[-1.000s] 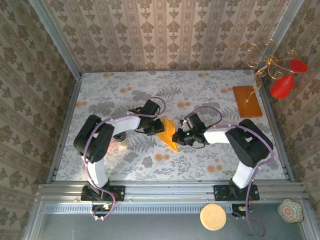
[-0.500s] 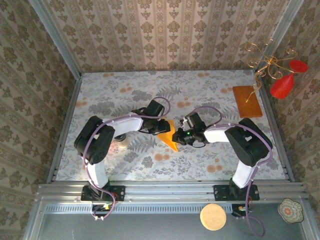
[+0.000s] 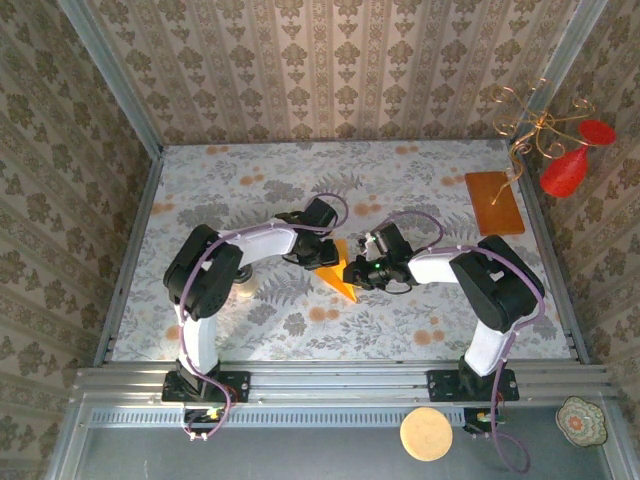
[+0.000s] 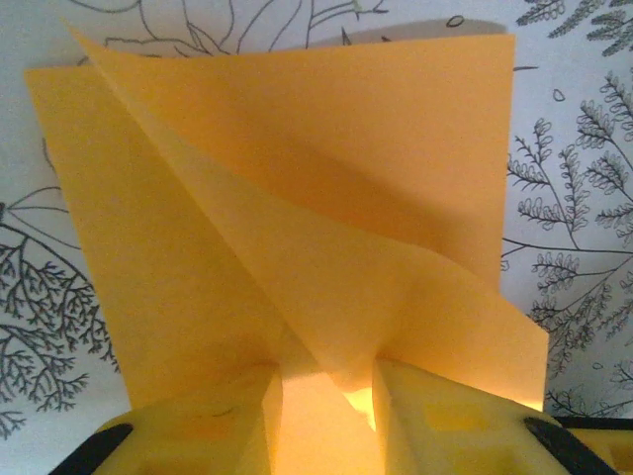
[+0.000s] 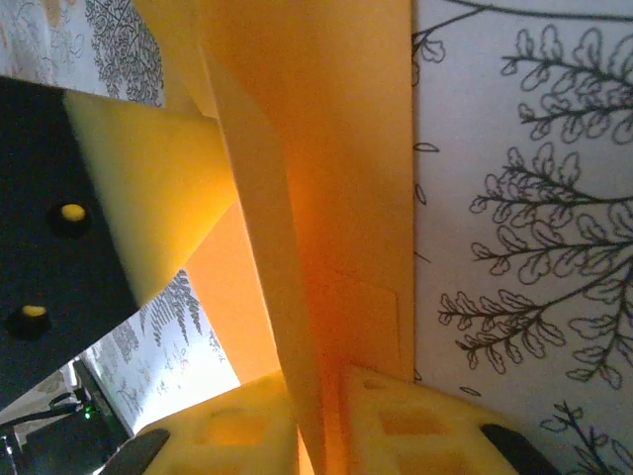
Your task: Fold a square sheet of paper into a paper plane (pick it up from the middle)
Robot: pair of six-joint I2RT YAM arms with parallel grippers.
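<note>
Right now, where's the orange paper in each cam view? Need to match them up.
Top external: the paper lies near the centre of the table, a small orange wedge.
Left wrist: the paper spans most of the frame, its folded layers fanning up from the bottom edge.
Right wrist: the paper runs as a tall band from top to bottom, left of centre.
Shared landmark: the fern-print table cover beside it.
</note>
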